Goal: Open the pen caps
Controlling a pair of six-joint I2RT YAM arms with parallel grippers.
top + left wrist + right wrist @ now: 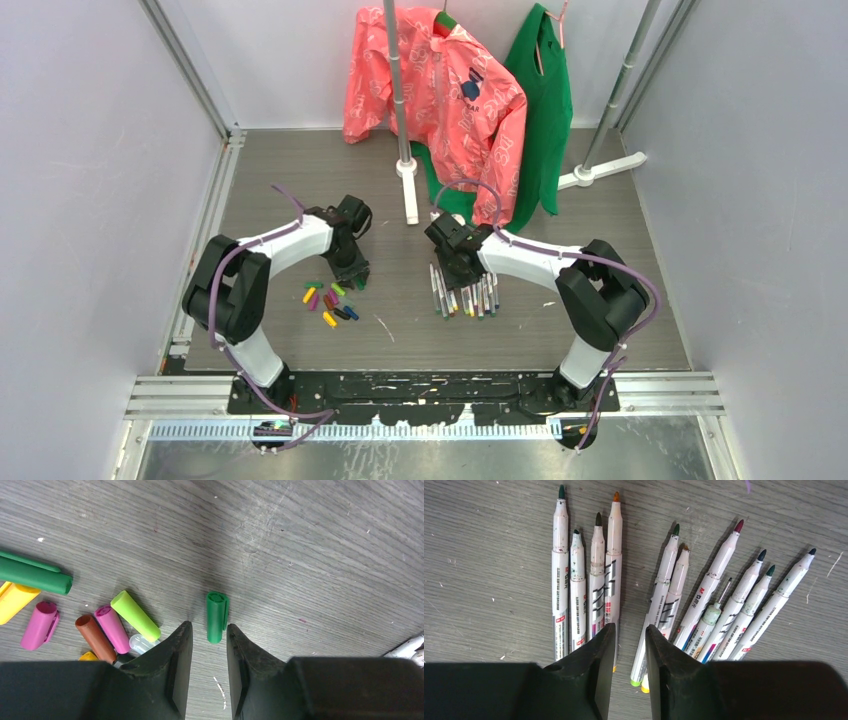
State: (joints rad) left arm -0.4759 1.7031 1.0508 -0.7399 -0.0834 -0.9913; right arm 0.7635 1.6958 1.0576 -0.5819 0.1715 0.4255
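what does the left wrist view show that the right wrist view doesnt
Left wrist only: loose caps in mixed colours, with one green cap lying at the left tool's tips. Right wrist only: the full fan of uncapped pens under the right tool. Both: the grey table and a dark tool with its jaws apart.

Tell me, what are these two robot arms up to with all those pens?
Two robot arms are uncapping marker pens. The pens lie in a row with bare tips under the right gripper, which is open and holds nothing. The loose caps sit in a pile on the table. The left gripper, jaws parted, hovers at a dark green cap lying beside that pile, not gripping it.
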